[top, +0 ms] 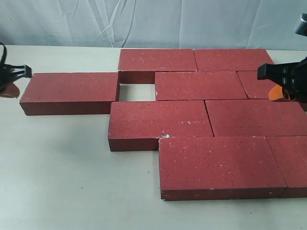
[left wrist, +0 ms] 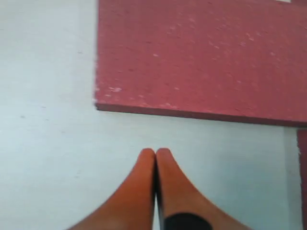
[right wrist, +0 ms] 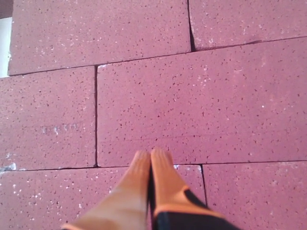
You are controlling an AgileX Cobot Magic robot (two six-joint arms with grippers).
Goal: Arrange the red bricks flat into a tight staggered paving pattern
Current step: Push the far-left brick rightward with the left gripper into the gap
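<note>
Your red bricks point(top: 201, 120) lie flat toward the bench's point(top: 62, 182) right edge, long axes parallel to its far edge, one jutting leftward; left gripper point(left wrist: 155, 153) and right gripper point(right wrist: 151, 155) are pinched together, empty.

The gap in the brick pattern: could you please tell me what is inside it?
Inside the gap only the bare white table shows; no brick fills it. The strip of table nearest the camera is visible in front of the front brick.
</note>
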